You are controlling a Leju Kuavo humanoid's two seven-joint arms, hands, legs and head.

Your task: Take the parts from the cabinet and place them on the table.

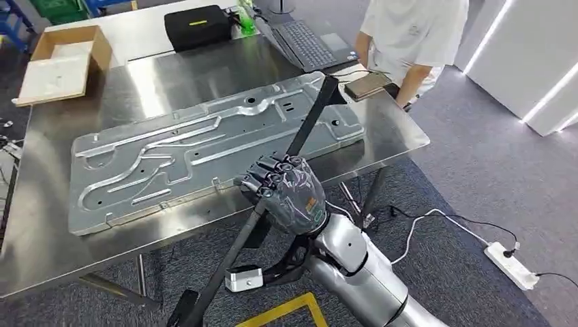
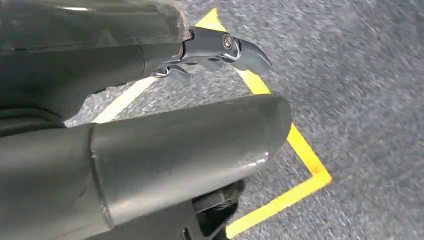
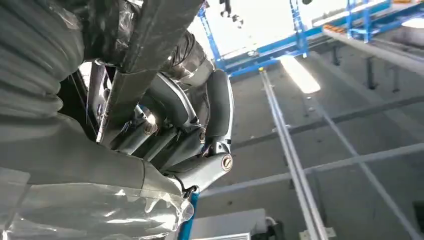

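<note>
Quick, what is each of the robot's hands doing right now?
Right hand: grips a long black metal bar above the steel table.
Left hand: open and empty; it hangs above the floor.

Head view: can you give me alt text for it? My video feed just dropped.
The robot's right hand grips a long black bar that slants from below the table edge up over a large stamped metal panel lying flat on the steel table. A person sits at the far corner beside a laptop.
</note>
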